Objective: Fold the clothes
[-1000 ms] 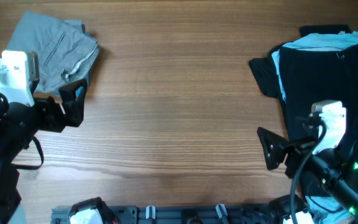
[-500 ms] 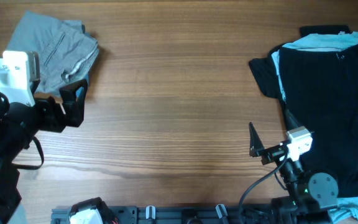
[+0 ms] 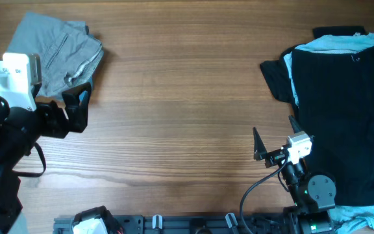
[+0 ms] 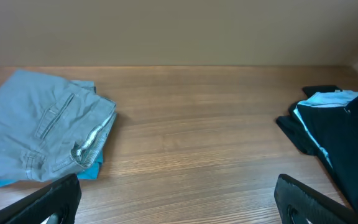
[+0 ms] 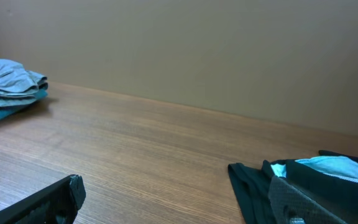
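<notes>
Folded grey shorts [image 3: 60, 52] lie at the far left of the table on a turquoise piece [image 4: 87, 173]; they also show in the left wrist view [image 4: 36, 127] and the right wrist view [image 5: 5, 78]. A black garment [image 3: 349, 104] with a pale-blue piece [image 3: 343, 42] is spread at the right, and also shows in the left wrist view [image 4: 344, 134] and the right wrist view [image 5: 260, 186]. My left gripper [image 3: 76, 109] is open and empty, just in front of the grey shorts [image 4: 179, 208]. My right gripper [image 3: 276, 134] is open and empty, beside the black garment's left edge [image 5: 179, 208].
The bare wooden tabletop [image 3: 187, 97] stretches between the two piles. A black rail with fittings [image 3: 174, 224] runs along the near edge. A plain wall [image 5: 197, 50] stands behind the table.
My right arm has pulled back off the black garment, leftwards and towards the near edge. The left arm and the clothes have not moved.
</notes>
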Robot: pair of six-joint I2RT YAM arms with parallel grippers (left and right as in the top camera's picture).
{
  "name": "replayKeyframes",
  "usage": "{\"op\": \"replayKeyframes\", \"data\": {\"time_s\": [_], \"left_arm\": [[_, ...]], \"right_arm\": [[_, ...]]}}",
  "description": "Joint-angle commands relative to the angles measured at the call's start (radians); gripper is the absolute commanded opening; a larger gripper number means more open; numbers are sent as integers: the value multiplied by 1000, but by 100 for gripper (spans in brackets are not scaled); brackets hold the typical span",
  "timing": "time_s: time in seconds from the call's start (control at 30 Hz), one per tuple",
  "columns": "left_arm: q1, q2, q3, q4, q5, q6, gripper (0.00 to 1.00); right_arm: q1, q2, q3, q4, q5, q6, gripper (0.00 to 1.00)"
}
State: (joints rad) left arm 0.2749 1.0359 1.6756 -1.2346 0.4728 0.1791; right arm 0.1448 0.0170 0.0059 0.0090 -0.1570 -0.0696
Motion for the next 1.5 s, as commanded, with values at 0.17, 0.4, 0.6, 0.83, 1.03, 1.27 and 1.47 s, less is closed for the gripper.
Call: {"op": "replayKeyframes", "data": {"time_s": [0.17,0.4,0.6,0.83,1.03,1.27,1.47], "left_arm": [[-4,-2,-2,3,5,16,100],[-34,-13,-12,-3,-45,46,100],[-119,-262,-499,603,-55,-17,100],[-121,-697,-1163,1062,-55,-135,100],[-121,-1002,-1388,1078,-83,-135,100],[-123,-1033,-1661,1255,-88,-135,100],[-127,-1032,-1670,1191,-93,-135,100]], "right_arm": [[-6,-12,-1,6,-20,-8,100],[-6,-12,-1,6,-20,-8,100],[-6,-12,-1,6,-20,-8,100],[-6,-12,-1,6,-20,-8,100],[-6,-12,-1,6,-20,-8,100],[-6,-12,-1,6,-20,-8,100],[-6,-12,-1,6,-20,-8,100]]}}
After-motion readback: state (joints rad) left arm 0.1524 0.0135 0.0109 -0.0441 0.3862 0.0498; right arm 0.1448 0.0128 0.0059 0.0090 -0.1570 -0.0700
